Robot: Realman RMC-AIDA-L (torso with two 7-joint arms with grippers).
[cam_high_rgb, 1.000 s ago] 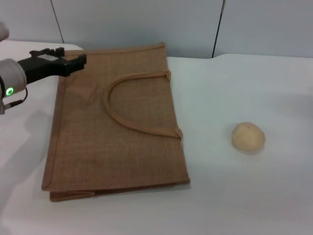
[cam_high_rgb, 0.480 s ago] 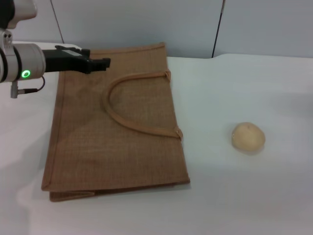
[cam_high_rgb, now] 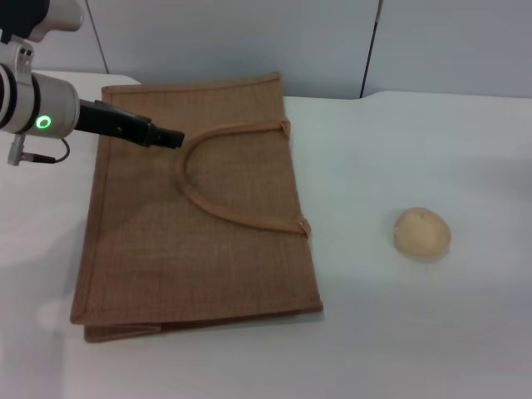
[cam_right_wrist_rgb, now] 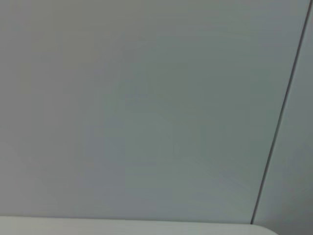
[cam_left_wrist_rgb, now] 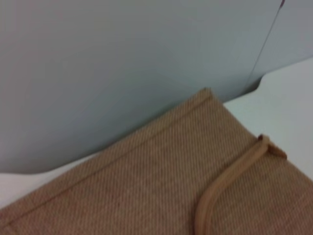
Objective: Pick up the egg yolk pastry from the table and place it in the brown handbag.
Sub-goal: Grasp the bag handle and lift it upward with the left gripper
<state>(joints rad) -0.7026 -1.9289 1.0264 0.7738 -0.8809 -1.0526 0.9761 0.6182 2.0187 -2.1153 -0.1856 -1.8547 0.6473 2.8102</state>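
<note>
The brown handbag (cam_high_rgb: 199,241) lies flat on the white table (cam_high_rgb: 416,341), left of centre in the head view, with one arched handle (cam_high_rgb: 218,208) on top. The egg yolk pastry (cam_high_rgb: 422,233), a small pale beige ball, rests on the table well to the right of the bag, touched by nothing. My left gripper (cam_high_rgb: 170,138) reaches in from the left and hovers over the bag's far part, its tip beside the handle's far bend. The left wrist view shows the bag's woven face (cam_left_wrist_rgb: 137,191) and part of the handle (cam_left_wrist_rgb: 227,183). My right gripper is out of view.
A grey-blue wall panel (cam_high_rgb: 249,37) stands behind the table's far edge. White tabletop lies open between the bag and the pastry and along the front edge. The right wrist view shows only the wall (cam_right_wrist_rgb: 146,107) and a strip of table.
My left arm has swung rightward from the bag's far left corner, out over the bag, and its tip has dropped toward the handle. Bag and pastry have not moved.
</note>
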